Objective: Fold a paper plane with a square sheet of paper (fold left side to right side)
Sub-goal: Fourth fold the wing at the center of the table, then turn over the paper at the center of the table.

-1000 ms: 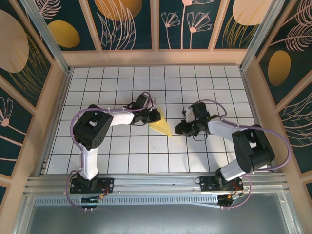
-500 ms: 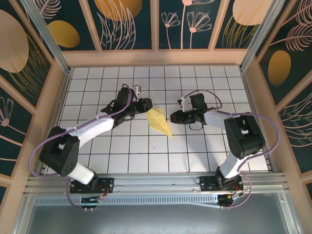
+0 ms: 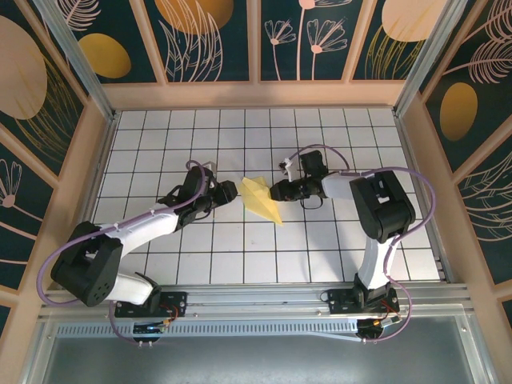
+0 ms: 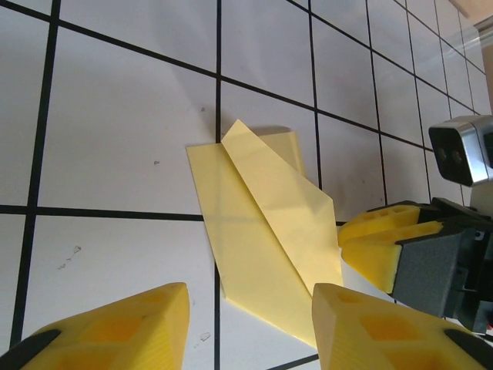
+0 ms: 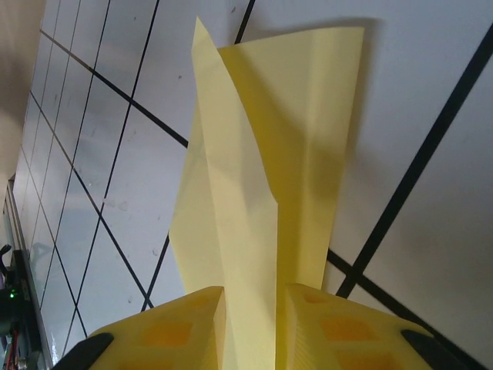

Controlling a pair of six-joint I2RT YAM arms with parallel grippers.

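Note:
The pale-yellow paper (image 3: 262, 200) lies mid-table as a narrow creased dart with layered flaps, its point toward the near side. In the left wrist view the paper (image 4: 262, 231) lies flat with one long flap folded over it. My right gripper (image 3: 276, 192) meets the paper's far right edge. In the right wrist view the gripper (image 5: 254, 297) is part open around an upstanding flap of the paper (image 5: 254, 177). My left gripper (image 3: 231, 193) hovers just left of the paper. It (image 4: 248, 308) is part open, fingers apart, touching nothing. The right gripper's yellow fingers (image 4: 381, 239) show beside the paper.
The table is a white grid of tiles (image 3: 336, 248) with wooden walls on three sides (image 3: 256, 94). Both forearms stretch low across the middle rows toward each other. A metal rail (image 3: 256, 300) runs along the near edge.
The right gripper slid left to the paper and is closing on its flap. The left arm stretched out, its gripper drawing back off the paper to just left of it. The paper shifted slightly.

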